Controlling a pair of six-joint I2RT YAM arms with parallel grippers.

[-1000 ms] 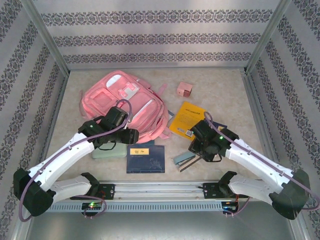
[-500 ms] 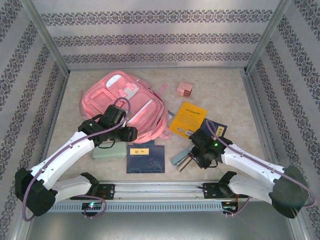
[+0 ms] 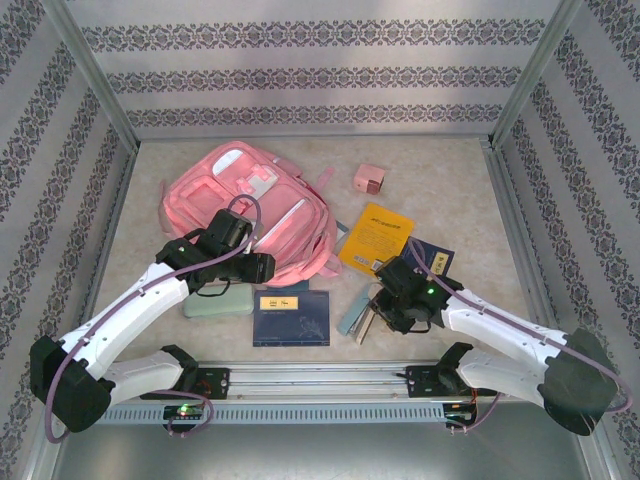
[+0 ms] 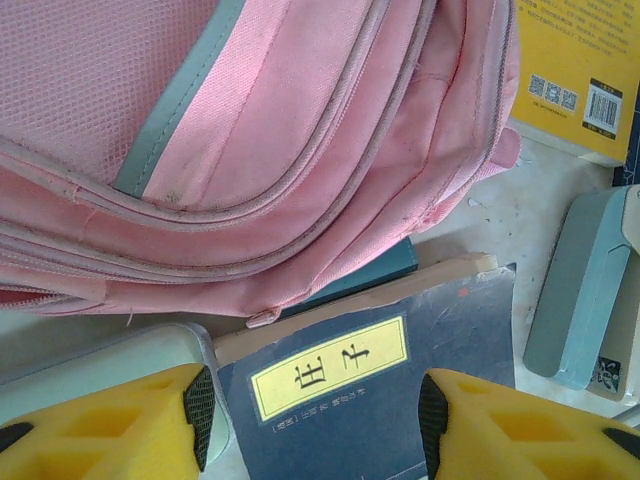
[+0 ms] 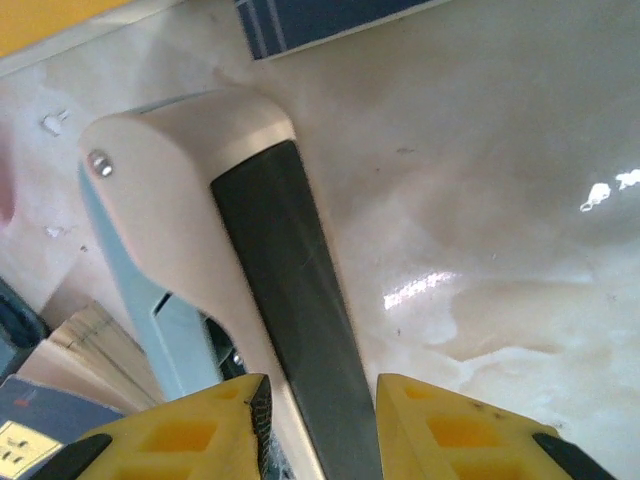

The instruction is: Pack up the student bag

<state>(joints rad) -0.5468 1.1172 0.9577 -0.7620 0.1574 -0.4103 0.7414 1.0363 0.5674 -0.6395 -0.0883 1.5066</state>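
student bag (image 3: 248,212): pink, laid flat on the table (image 3: 450,170), left of centre in the top view; its seamed lower edge is seen across the upper part of the left wrist view, overlapping a dark blue book (image 4: 370,400)

left gripper (image 4: 315,400): stood about half open above that book, nothing held

right gripper (image 5: 320,400): lower centre-right in the top view; jaws drawn narrow to either side of the dark bar of a cream and pale blue stapler (image 5: 200,200); whether the bar is yet pinched cannot be told

step judged in hand: the stapler to be taken up for packing. The grip is best set squarely across the bar and firmed before any lift, since a sprung arm may flex and the body may swing; the bag's mouth should be found open first

writing: 庄子 is read on the book's yellow label (image 4: 328,366); a barcode and square codes are carried by a yellow book (image 4: 575,70), its print too small to be read
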